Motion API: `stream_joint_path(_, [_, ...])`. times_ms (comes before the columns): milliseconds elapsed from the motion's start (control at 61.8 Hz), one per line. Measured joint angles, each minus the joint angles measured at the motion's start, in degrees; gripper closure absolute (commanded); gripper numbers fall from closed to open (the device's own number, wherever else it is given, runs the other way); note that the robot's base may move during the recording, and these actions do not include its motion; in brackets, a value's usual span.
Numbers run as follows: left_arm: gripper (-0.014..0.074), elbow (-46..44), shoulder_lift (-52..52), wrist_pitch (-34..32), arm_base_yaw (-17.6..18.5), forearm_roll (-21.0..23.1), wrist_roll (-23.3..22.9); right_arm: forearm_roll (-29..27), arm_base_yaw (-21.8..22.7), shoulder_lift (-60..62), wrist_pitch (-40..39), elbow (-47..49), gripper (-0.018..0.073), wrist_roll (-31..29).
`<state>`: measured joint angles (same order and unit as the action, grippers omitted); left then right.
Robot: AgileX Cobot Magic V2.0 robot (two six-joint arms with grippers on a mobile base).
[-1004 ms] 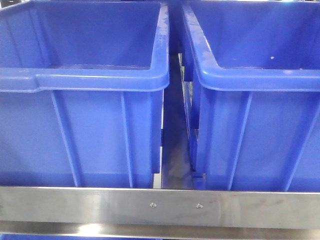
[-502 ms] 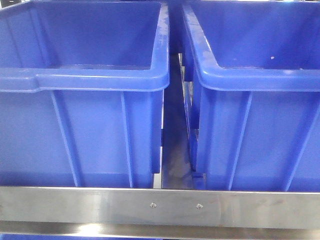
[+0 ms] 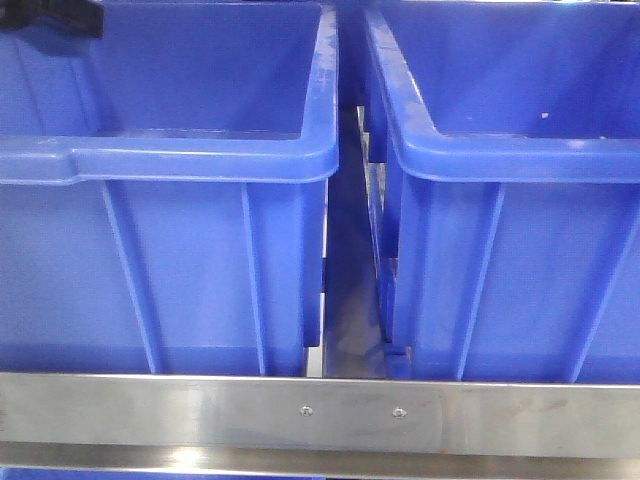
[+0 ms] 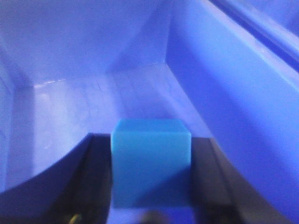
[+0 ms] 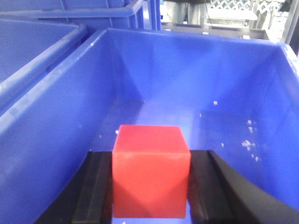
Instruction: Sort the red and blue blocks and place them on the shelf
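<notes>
Right gripper (image 5: 150, 186): black jaws clamped on either side of a bright red matte cube (image 5: 151, 170), cube sits square between them, top face visible. Directly beneath and beyond the cube is the inside of a large blue plastic bin (image 5: 56, 116); cube is held above its floor, not touching. White specks on the bin floor right of the cube. A second blue bin (image 5: 28, 51) left of the first, rims just beside each other.

Left gripper (image 4: 150, 205): cube (image 4: 150, 161) between fingers, over left bin (image 4: 224, 93) interior. Right gripper (image 5: 150, 200): cube (image 5: 150, 170) between fingers, over right bin (image 5: 56, 126) interior.
</notes>
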<state>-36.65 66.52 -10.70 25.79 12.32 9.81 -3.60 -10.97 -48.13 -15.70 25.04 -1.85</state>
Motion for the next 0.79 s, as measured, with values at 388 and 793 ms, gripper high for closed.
stream_joint_path(388, [-0.0015, -0.08, 0.0, 0.0, 0.0, 0.08, 0.0, 0.0, 0.0, 0.0, -0.79, 0.0, -0.0001, 0.0])
stream_joint_path(793, [0.043, -0.08, -7.2, 0.0, -2.19, 0.14, 0.0, 0.0, 0.0, 2.96, -0.79, 0.0, 0.0405, 0.0])
